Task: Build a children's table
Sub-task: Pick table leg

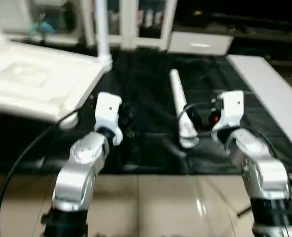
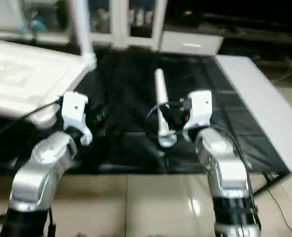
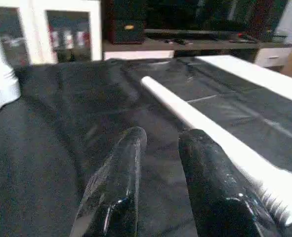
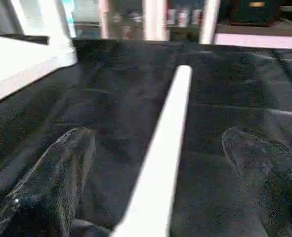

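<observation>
On the black cloth of the work table [image 1: 136, 89] a loose white leg [image 1: 181, 111] lies pointing away from the robot, its thick end nearest. From the head, the table top [image 1: 32, 81] sits upside down at far left with one leg [image 1: 102, 27] standing up from its corner. The right wrist view shows what the head hides: the right gripper [image 4: 163, 148] spread wide, straddling the loose leg without touching it. The left wrist view shows the left gripper [image 3: 160, 140] with fingers narrowly parted, empty, just beside the leg.
</observation>
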`<state>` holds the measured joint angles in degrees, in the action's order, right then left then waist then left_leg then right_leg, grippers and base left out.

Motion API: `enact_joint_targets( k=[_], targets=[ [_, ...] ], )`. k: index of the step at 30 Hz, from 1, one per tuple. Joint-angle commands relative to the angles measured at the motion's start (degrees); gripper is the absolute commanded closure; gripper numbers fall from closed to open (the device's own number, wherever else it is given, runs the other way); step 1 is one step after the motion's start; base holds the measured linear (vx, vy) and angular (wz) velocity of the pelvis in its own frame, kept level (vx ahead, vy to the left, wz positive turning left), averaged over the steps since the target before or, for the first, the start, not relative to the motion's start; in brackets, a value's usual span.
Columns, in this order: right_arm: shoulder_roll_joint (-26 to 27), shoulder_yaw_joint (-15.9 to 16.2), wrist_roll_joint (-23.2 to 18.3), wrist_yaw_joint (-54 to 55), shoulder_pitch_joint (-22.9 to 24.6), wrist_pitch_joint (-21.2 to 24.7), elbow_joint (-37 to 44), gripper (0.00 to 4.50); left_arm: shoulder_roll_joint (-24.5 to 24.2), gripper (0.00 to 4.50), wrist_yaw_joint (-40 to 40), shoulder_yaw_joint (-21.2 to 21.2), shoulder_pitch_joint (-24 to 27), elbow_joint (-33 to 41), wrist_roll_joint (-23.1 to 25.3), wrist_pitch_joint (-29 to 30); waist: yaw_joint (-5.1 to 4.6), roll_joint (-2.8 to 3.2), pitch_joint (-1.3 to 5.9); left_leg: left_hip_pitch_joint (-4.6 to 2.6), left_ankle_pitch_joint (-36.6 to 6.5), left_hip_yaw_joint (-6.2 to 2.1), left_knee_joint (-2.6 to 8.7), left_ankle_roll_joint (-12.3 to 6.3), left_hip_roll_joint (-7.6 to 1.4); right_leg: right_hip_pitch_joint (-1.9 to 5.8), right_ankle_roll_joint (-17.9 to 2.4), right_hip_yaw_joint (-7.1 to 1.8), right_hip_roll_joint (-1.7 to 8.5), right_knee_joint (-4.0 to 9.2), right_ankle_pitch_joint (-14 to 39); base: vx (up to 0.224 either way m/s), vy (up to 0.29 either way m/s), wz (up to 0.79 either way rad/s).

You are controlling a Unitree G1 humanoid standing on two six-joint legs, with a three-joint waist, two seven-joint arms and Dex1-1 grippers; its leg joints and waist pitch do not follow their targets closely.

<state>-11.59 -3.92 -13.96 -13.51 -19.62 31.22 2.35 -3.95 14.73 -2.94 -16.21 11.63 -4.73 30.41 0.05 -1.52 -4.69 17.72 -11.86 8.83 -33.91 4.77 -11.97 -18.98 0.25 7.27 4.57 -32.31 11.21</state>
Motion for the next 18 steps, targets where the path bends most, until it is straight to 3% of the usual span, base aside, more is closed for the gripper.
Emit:
enact_joint_targets(
  k=[1,2,3,4,5,6,7,8,9,10,11,12,13,15,16,17,18],
  targets=[
    [-0.1,-0.6,0.0,0.6,-0.4,1.2,1.1,0.00,0.4,3.01,-0.3,-0.3,-0.7,-0.4,0.3,0.0,-1.05,0.89,2.61,-1.86,-46.5,-1.97,7.55,0.43,-3.14,1.22,-3.6,-1.55,2.09,2.12,27.6,0.000,0.000,0.00],
    [0.0,-0.6,0.1,0.6,-0.6,1.3,1.0,0.00,0.3,3.01,-0.4,-0.2,-0.8,-0.6,0.2,0.0,-1.48,0.31,2.51,-2.44,-44.9,-1.21,6.11,0.45,-1.77,0.32,-3.9,-1.54,2.37,4.00,32.5,0.000,0.000,0.00],
    [0.1,-0.3,-0.1,0.5,-0.7,1.5,1.2,0.00,0.2,3.01,-0.2,-0.1,-1.0,-0.6,0.0,-0.1,-1.51,-0.42,2.91,-2.98,-37.0,0.16,2.93,-0.25,0.72,-0.03,-3.0,-1.53,3.65,7.07,44.4,0.099,-0.024,-0.10],
    [0.2,-0.2,-0.2,0.4,-0.7,1.7,1.4,0.00,0.1,3.01,-0.1,-0.1,-1.1,-0.7,-0.2,-0.1,-0.82,-0.97,3.52,-0.16,-26.2,0.47,2.00,-1.81,1.27,2.78,-1.5,-2.90,5.22,7.37,50.0,0.113,-0.016,-0.19],
    [0.2,0.1,-0.2,0.3,-0.6,1.8,1.7,0.00,0.0,3.01,0.0,0.0,-1.2,-0.8,-0.3,-0.2,-0.45,-0.91,3.61,1.16,-22.9,0.37,2.12,-2.44,1.08,3.67,-0.7,-3.07,5.54,7.23,51.3,0.113,-0.016,-0.19],
    [0.2,0.2,-0.3,0.3,-0.5,1.9,1.9,0.00,0.0,3.01,0.0,0.1,-1.4,-1.0,-0.4,-0.3,0.02,-0.68,4.40,1.99,-18.3,0.24,2.65,-3.19,1.11,4.40,-0.8,-3.51,5.20,6.61,48.5,0.114,-0.009,-0.17],
    [0.2,0.1,-0.4,0.5,-0.3,2.1,2.2,0.00,-0.1,3.01,-0.1,0.1,-1.6,-1.3,-0.4,-0.4,-0.07,-0.12,4.67,1.29,-16.6,0.01,3.73,-3.77,0.74,4.01,-3.8,-3.33,3.79,5.68,40.6,0.121,-0.011,-0.03],
    [0.2,0.1,-0.4,0.5,-0.3,2.2,2.2,0.00,-0.1,3.01,-0.1,0.1,-1.7,-1.3,-0.4,-0.5,-0.23,0.15,4.77,0.58,-16.5,-0.15,4.21,-3.96,0.38,3.63,-5.8,-3.13,3.07,5.08,36.1,0.121,-0.011,-0.03],
    [0.1,0.1,-0.4,0.5,-0.2,2.3,2.3,0.00,-0.2,3.01,-0.2,0.1,-1.7,-1.4,-0.4,-0.5,-0.68,0.47,5.14,-1.04,-16.2,-0.39,4.81,-4.73,-0.41,2.87,-10.4,-2.84,2.07,3.61,26.5,0.142,-0.011,0.07],
    [-0.1,0.0,-0.6,0.3,0.0,2.7,2.6,0.00,-0.1,3.01,-0.4,0.0,-1.8,-1.6,-0.5,-0.6,-0.96,0.47,5.45,-2.01,-14.2,-0.46,5.00,-6.27,-0.69,2.82,-14.7,-2.84,1.71,2.36,17.5,0.177,-0.009,0.08],
    [-0.1,0.0,-0.6,0.2,0.0,2.8,2.7,0.00,-0.1,3.01,-0.4,0.0,-1.8,-1.6,-0.5,-0.6,-1.00,0.54,5.59,-2.13,-12.6,-0.37,4.93,-7.22,-0.49,3.04,-16.6,-2.95,1.68,1.83,13.6,0.177,-0.009,0.08],
    [-0.4,0.3,-0.6,-0.2,0.0,3.1,2.7,0.00,-0.1,3.01,-0.5,0.0,-1.7,-1.7,-0.4,-0.7,-0.84,0.44,5.90,-2.02,-8.3,0.04,4.45,-9.48,0.35,3.73,-19.0,-3.23,1.56,1.18,7.5,0.187,0.013,0.07],
    [-0.7,0.4,-0.7,-0.6,0.1,3.3,2.6,0.00,-0.1,3.01,-0.5,0.0,-1.6,-1.6,-0.4,-0.7,-0.22,0.07,6.39,-1.24,-3.6,0.47,3.64,-12.04,1.47,5.13,-20.3,-3.83,1.58,0.81,3.2,0.154,0.040,0.06],
    [-1.0,0.6,-0.8,-1.1,0.1,3.7,2.5,0.00,-0.1,3.01,-0.6,0.0,-1.4,-1.5,-0.3,-0.7,0.86,-0.20,6.89,0.03,3.0,0.64,2.40,-15.50,3.00,6.79,-20.6,-4.65,1.21,0.40,-1.2,0.147,0.039,0.07],
    [-1.5,1.3,-0.7,-2.0,-0.1,4.3,2.2,0.00,-0.4,3.01,-0.9,0.2,-1.1,-0.9,-0.3,-0.5,1.11,-0.39,7.04,-0.32,7.9,0.19,1.95,-17.48,3.25,6.64,-20.2,-4.66,0.39,-0.47,-5.0,0.075,0.016,0.06],
    [-1.5,1.3,-0.7,-2.0,-0.1,4.3,2.2,0.00,-0.4,3.01,-0.9,0.2,-1.1,-0.9,-0.3,-0.5,0.94,-0.19,7.01,-1.12,10.8,-0.25,1.85,-18.60,3.13,5.99,-19.7,-4.38,-0.15,-1.14,-6.7,0.149,0.032,0.15],
    [-1.7,1.5,-0.6,-2.3,-0.1,4.7,2.2,0.00,-0.5,3.01,-1.0,0.3,-1.0,-0.6,-0.3,-0.4,0.09,0.08,6.93,-4.93,17.0,-2.02,1.81,-21.63,2.07,2.88,-17.8,-3.44,-1.23,-2.83,-8.5,0.160,0.003,0.16]
  ],
)
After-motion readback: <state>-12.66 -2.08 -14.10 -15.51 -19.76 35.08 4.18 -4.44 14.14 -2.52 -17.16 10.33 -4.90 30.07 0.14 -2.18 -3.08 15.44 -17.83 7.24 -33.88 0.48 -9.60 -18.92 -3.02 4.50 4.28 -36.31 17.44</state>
